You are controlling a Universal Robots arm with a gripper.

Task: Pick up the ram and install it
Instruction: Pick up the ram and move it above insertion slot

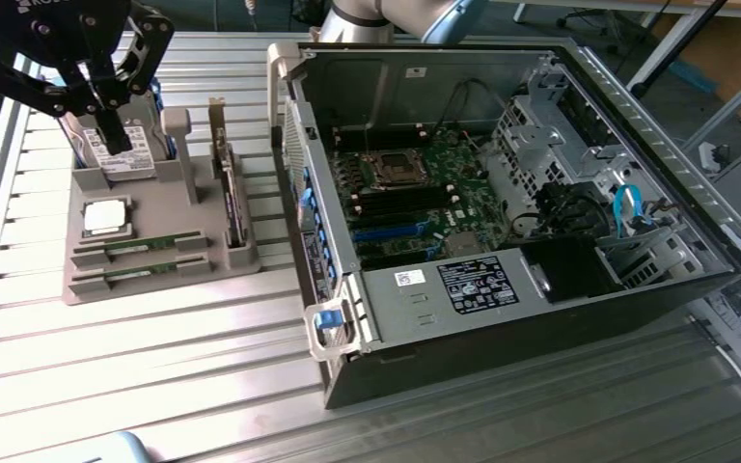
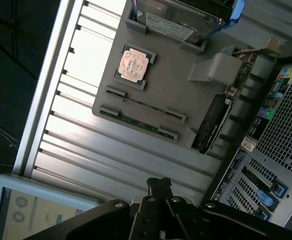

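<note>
Claw (image 1: 116,143) is closed, fingertips pressed together, gripping nothing.

- **Exterior view:** it hangs over the drive (image 1: 136,164) at the far end of the holder (image 1: 151,207).
- **Wrist view:** the same tips (image 2: 159,184) appear against bare table (image 2: 136,145), apart from the holder (image 2: 181,95).

Ram (image 1: 139,244) sits on edge in a holder slot beside the processor (image 1: 104,217). A second stick (image 1: 139,271) lies parallel, just beside it, and both are untouched. The wrist view confirms ram (image 2: 146,105), second stick (image 2: 138,122), processor (image 2: 133,65), drive (image 2: 178,22) and card (image 2: 213,122).

The exterior view gives the open case (image 1: 500,357) and its board (image 1: 435,183) — the wrist view gives the case's rear grille (image 2: 286,130) and a lit screen (image 2: 31,212).
</note>
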